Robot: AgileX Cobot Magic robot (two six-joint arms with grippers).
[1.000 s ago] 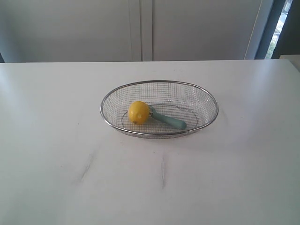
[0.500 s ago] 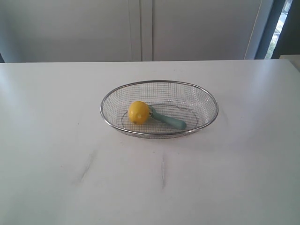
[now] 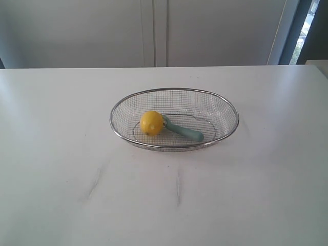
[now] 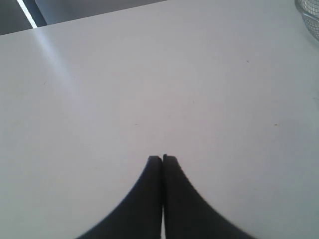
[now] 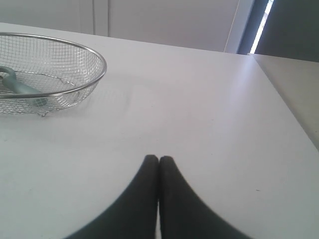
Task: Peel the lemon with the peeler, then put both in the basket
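Observation:
The silver wire basket (image 3: 225,102) stands in the middle of the white table. Inside it lie the yellow lemon (image 3: 151,123) and the teal-handled peeler (image 3: 185,132), whose head is tucked against the lemon. In the right wrist view the basket (image 5: 94,56) shows off to one side with the peeler handle (image 5: 20,88) inside; the lemon is out of that view. My right gripper (image 5: 159,159) is shut and empty over bare table. My left gripper (image 4: 162,158) is shut and empty too, with only the basket rim (image 4: 308,15) at one corner. Neither arm appears in the exterior view.
The white table (image 3: 77,154) carries faint grey streaks (image 3: 95,183) in front of the basket. A pale wall with cabinet panels (image 3: 154,31) rises behind the table's far edge. A dark window frame (image 3: 302,31) stands at the back right.

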